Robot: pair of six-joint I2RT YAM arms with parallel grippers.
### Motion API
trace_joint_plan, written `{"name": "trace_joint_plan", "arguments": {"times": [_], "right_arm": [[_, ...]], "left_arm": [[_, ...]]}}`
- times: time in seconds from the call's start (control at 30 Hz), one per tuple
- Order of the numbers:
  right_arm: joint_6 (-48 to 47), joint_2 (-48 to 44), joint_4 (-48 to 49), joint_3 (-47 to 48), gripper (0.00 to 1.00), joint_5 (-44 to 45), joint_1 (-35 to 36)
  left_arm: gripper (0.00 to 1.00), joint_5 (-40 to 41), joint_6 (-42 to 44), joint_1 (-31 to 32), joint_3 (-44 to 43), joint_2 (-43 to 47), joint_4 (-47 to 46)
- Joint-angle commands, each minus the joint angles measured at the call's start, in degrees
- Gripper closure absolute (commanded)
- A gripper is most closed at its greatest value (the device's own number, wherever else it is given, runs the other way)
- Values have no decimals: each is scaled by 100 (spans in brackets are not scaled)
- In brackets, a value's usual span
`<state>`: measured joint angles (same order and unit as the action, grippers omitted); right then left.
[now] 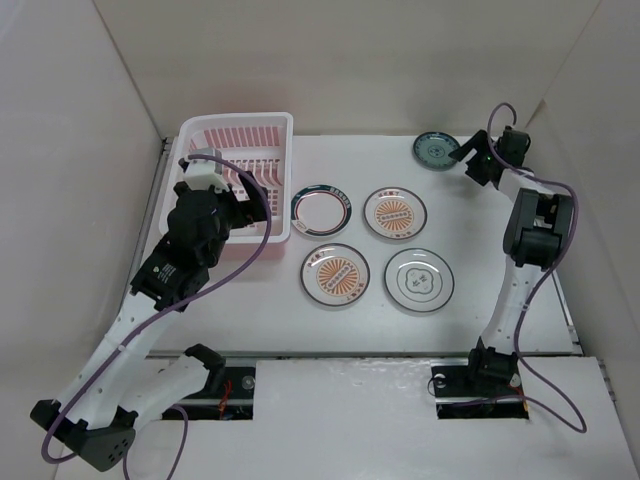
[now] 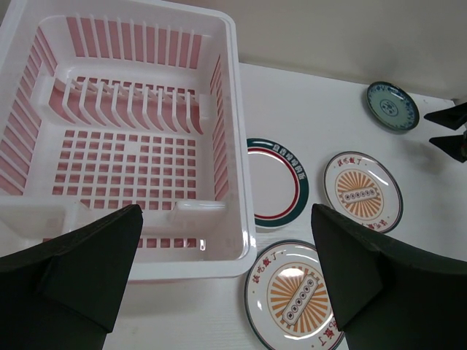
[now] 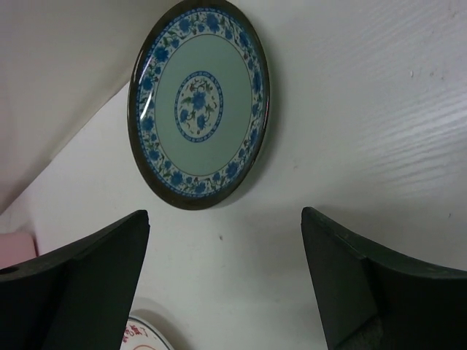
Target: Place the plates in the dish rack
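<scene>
The pale pink dish rack [image 1: 240, 121] stands at the back left with no plates in it; it fills the left half of the left wrist view [image 2: 235, 109]. Five plates lie flat on the table: the dark green one [image 1: 436, 150] [image 3: 198, 102], the teal-rimmed one [image 1: 321, 210] [image 2: 281, 182], two orange sunburst ones [image 1: 394, 213] [image 1: 334, 273], and the grey-patterned one [image 1: 419, 280]. My left gripper [image 1: 243, 205] [image 2: 226, 219] hovers open and empty over the rack's near right corner. My right gripper [image 1: 468, 158] [image 3: 225, 215] is open and empty just right of the green plate.
White walls enclose the table on the left, back and right. The green plate lies close to the back wall. The teal-rimmed plate lies right beside the rack's right wall. Purple cables hang from both arms.
</scene>
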<state>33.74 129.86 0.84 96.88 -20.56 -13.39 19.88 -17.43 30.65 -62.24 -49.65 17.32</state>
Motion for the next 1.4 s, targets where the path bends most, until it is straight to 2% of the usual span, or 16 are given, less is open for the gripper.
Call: {"name": "trace_joint_plan", "arguments": {"times": [0.0,0.2,0.43,0.5,0.67,1.1,1.23,1.3,1.37], "right_arm": [[159,276,-171,541,12,-45,3],[212,768,-549,1279,10,-98,-49],[458,1154,-550,1675,10,-405,-50],[528,1313,-602,1746,14,-475,-50],[581,1427,-734,1860,16,-353,-50],[739,2069,-2061,2951,37,-168,-50],[740,2192,-2237,3126,47,-116,-50],[792,2192,-2308,3126,58,-115,-50],[792,2192,-2377,3179,62,-115,-50]], "left_arm": [[0,-37,73,-7,45,8,-300],[0,-37,73,-7,45,8,-300],[0,-37,73,-7,45,8,-300],[0,-37,73,-7,45,8,-300],[0,-37,73,-7,45,8,-300],[0,16,73,-7,-8,8,-300],[0,16,73,-7,-8,8,-247],[0,16,73,-7,-8,8,-247],[0,16,73,-7,-8,61,-247]]}}
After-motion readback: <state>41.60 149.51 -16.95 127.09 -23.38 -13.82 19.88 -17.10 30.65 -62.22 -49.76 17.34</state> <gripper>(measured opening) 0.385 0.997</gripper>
